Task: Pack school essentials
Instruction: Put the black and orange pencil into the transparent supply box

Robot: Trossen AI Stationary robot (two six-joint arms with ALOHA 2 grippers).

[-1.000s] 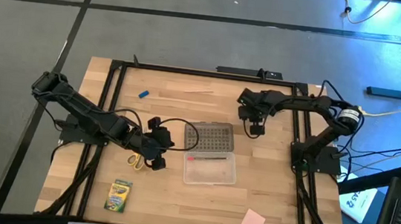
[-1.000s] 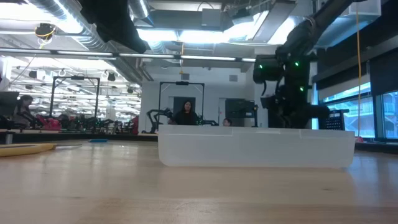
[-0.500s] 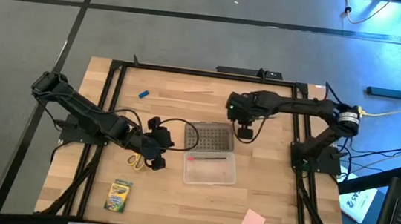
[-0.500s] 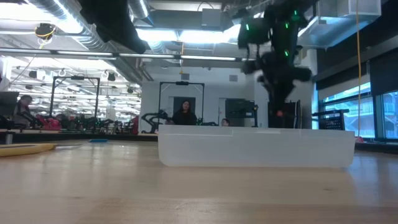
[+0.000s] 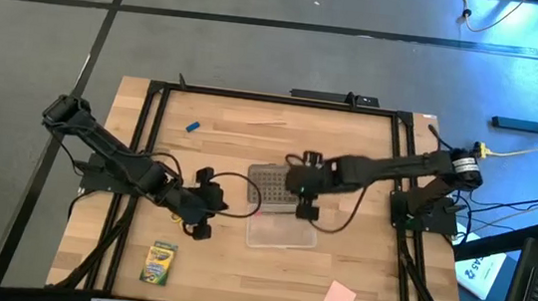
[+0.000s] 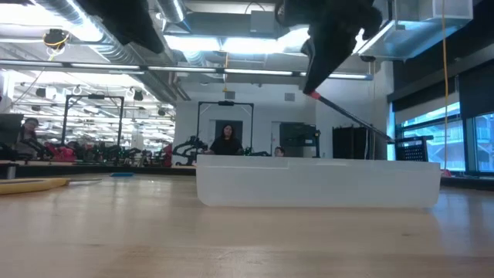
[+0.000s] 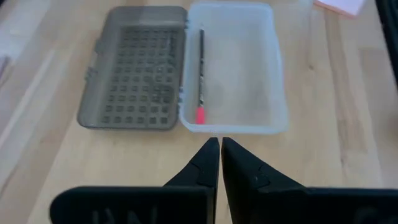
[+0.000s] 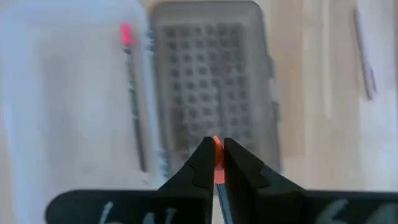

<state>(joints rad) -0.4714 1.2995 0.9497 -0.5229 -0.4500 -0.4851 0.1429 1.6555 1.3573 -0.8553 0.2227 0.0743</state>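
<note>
A clear plastic case lies open mid-table, its grey perforated lid flat beside it on the far side. One reddish pencil lies inside the case. My right gripper hangs above the case's far edge, shut on a second pencil. My left gripper is shut on nothing, left of the case. The crayon box, pink sticky-note pad, blue eraser and pale stick lie flat on the table. The scissors show at the left in the low view. My right gripper pinches the pencil just behind its red eraser end, which pokes out past the fingertips. The fingers slant down from the table's right side. The shaft trails down and back under the gripper, lifted clear above the case.
Black frame rails run along the table's left, right and far sides. Bare wood lies between the case and the near edge. In the low view a person stands in the room far behind the table.
My right gripper has swung from the far right part of the table toward the case, rising, tipping steeper and rolling at the wrist, with the pencil carried along clear of the table. It now hangs over the case's far edge and the lid.
</note>
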